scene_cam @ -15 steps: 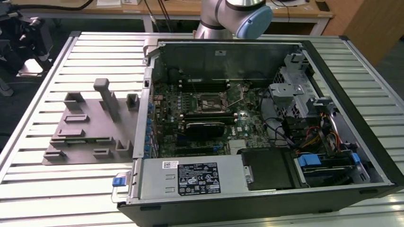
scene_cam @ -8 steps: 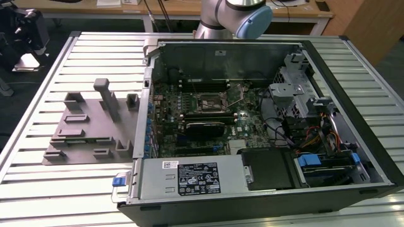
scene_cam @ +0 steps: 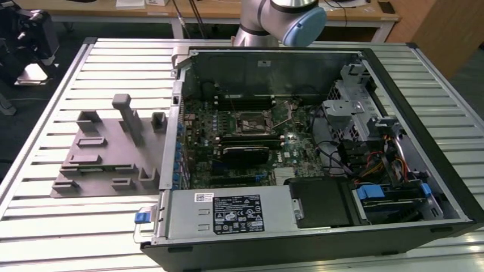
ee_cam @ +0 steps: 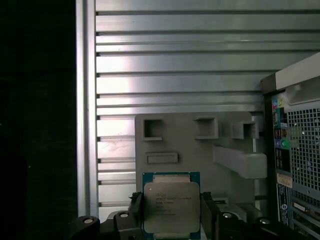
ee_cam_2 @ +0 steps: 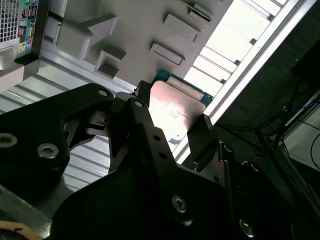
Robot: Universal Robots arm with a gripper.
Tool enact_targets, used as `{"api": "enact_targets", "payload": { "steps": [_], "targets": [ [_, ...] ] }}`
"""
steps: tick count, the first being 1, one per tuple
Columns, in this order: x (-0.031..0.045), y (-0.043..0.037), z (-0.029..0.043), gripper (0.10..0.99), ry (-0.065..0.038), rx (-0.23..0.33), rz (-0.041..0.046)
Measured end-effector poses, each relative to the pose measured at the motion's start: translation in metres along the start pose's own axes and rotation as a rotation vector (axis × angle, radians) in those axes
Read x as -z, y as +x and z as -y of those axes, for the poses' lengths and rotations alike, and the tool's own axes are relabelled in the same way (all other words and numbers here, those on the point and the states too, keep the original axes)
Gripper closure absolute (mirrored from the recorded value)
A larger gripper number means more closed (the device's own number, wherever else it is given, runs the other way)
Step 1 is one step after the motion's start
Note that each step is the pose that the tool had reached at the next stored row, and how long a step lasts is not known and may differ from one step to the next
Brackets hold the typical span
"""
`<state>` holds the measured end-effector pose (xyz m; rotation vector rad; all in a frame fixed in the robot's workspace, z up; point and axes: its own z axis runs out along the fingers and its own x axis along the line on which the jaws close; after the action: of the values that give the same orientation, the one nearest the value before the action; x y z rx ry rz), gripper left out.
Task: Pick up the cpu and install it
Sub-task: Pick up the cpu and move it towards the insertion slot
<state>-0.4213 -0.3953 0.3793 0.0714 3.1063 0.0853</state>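
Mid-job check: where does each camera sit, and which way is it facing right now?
Exterior view: off the arm, high up, looking down on table, open case and plate; an arm joint shows at the top.
First wrist view: at the wrist, looking past the gripper, shut on the cpu, toward plate, table and case.
Second wrist view: at the wrist, looking along the fingers at the cpu, plate beyond.
Shared: both wrist views show gripper, cpu and plate.

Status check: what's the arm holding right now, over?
Copy: gripper shut on cpu. Held clear of the plate. Nothing else touching it.
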Motion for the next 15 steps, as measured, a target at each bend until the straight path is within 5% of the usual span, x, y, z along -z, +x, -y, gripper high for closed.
{"api": "enact_targets", "payload": {
  "steps": [15],
  "targets": [
    [-0.0013, -0.0312, -0.0014, 0.545, 0.0, 0.0, 0.0003]
  ]
}}
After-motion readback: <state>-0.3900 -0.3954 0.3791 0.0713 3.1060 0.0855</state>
